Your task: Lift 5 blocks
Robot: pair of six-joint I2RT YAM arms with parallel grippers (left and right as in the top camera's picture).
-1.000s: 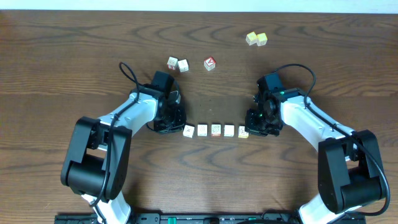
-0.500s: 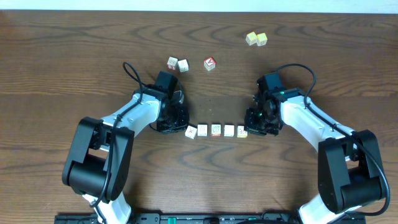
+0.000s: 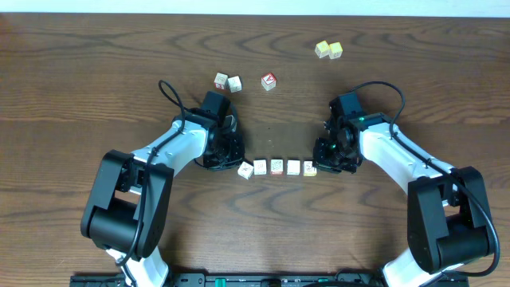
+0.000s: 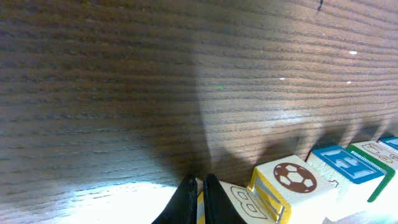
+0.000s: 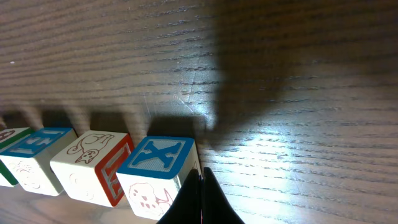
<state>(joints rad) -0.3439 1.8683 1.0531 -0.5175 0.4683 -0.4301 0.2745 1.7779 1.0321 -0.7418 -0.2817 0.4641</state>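
Observation:
Five blocks lie in a row across the table's middle, from the leftmost block (image 3: 245, 169) to the rightmost block (image 3: 310, 168). My left gripper (image 3: 237, 163) is shut, its tips low against the row's left end. In the left wrist view the left gripper (image 4: 199, 200) touches the slightly turned end block (image 4: 249, 200) with a B face. My right gripper (image 3: 321, 165) is also shut, at the row's right end. In the right wrist view the right gripper (image 5: 200, 198) touches the blue X block (image 5: 158, 163).
Two pale cubes (image 3: 227, 81) and a red-faced cube (image 3: 268, 81) sit behind the row. Two yellow cubes (image 3: 328, 49) lie at the back right. Both arms reach in from the front edge, one on each side of the row.
My left gripper has slid right and nudged the leftmost block toward the row, turning it a little. The right arm has stayed put.

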